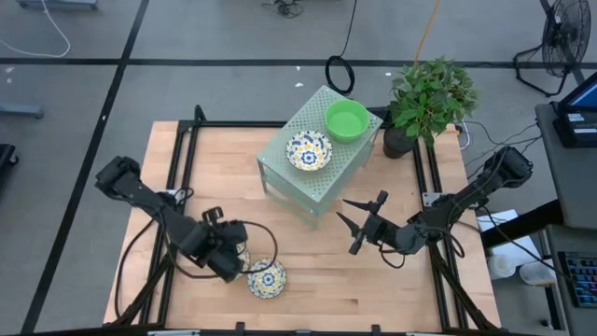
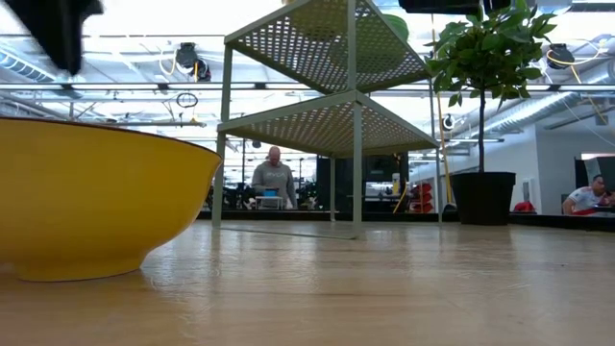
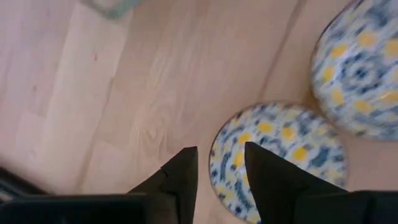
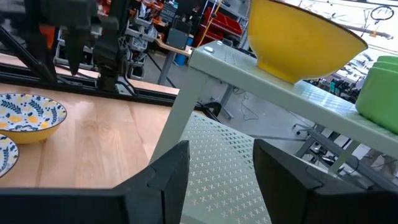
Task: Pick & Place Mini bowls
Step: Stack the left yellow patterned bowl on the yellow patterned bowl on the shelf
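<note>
**benchrat:** What step is this? Grab or drop?

**two_arm_tom:** Looks like the grab to me. The left gripper (image 3: 219, 171) is well above the near edge of the table (image 1: 392, 289), jaws part open, with the rim of a floral bowl (image 3: 280, 155) sitting below the 2 fingers. There's a sliver of wood visible between the outer finger and the rim, so I wouldn't call it pinched yet. A 2nd floral bowl (image 3: 360, 68) sits just beside it, apart from it.

**benchrat:** So what's next?

**two_arm_tom:** My guess: go down and pinch that rim, then lift straight up so it doesn't nudge its neighbour. A thin rim grip could let the bowl tilt.

**benchrat:** And the other arm?

**two_arm_tom:** The right gripper (image 1: 364, 224) hovers mid-table next to the rack (image 1: 326, 182), fingers part open, nothing in them.

**benchrat:** Where are the rest of the bowls?

**two_arm_tom:** I see 2 on top of the rack: a 3rd floral one (image 1: 309, 150) and a green bowl (image 1: 347, 119) beside it. That makes 4 in view.

**benchrat:** And the setup?

**two_arm_tom:** Pale wood tabletop in a black frame, pale-green perforated rack at the far side, a potted plant (image 1: 429, 93) at its corner. Beyond that, grey floor with cables, a fan (image 1: 564, 37), and a workshop where a person (image 2: 274, 178) is seated at a laptop.
</note>
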Robot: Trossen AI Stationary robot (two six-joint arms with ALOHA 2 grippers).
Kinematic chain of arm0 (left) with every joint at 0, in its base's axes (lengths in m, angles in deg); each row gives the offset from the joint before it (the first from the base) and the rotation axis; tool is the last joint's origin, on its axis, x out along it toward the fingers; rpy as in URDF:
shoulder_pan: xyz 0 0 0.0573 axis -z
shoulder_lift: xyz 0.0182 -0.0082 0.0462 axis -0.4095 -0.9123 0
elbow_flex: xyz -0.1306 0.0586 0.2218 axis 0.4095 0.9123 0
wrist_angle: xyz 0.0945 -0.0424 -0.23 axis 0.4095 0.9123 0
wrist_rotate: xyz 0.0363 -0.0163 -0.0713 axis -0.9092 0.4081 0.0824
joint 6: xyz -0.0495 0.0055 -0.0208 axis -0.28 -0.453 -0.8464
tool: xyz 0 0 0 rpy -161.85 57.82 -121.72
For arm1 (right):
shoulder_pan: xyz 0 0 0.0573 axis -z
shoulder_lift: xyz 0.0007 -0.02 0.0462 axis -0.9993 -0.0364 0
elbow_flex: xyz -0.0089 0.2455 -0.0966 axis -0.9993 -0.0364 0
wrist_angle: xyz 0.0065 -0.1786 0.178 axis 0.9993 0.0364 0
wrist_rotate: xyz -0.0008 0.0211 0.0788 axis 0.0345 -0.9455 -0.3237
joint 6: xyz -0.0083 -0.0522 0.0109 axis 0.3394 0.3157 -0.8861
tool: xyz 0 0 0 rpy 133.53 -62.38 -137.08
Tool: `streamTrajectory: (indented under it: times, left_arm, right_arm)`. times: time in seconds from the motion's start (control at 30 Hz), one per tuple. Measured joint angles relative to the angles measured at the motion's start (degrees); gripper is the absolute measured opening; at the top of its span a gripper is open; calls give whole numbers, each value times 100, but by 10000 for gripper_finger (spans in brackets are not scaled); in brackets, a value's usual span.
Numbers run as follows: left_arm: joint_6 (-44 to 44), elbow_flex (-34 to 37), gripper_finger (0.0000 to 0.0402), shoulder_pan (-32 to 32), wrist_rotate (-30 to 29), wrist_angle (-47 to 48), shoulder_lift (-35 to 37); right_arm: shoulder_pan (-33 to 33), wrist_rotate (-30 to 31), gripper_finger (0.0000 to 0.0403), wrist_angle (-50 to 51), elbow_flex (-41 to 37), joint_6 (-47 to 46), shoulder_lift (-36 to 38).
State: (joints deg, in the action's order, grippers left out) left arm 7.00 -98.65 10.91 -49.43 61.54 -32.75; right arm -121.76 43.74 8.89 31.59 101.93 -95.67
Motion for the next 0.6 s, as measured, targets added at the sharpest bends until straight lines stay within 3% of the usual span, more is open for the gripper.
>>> streamTrajectory:
  times: [0.3,0.6]
  left_arm:
    - [-835,1609,104,-76,262,-1027,549]
    - [-1210,2220,115,-83,896,-1654,650]
  right_arm:
    - [0,-1,164,15,0,0,0]
    - [0,-4,164,125,0,-117,0]
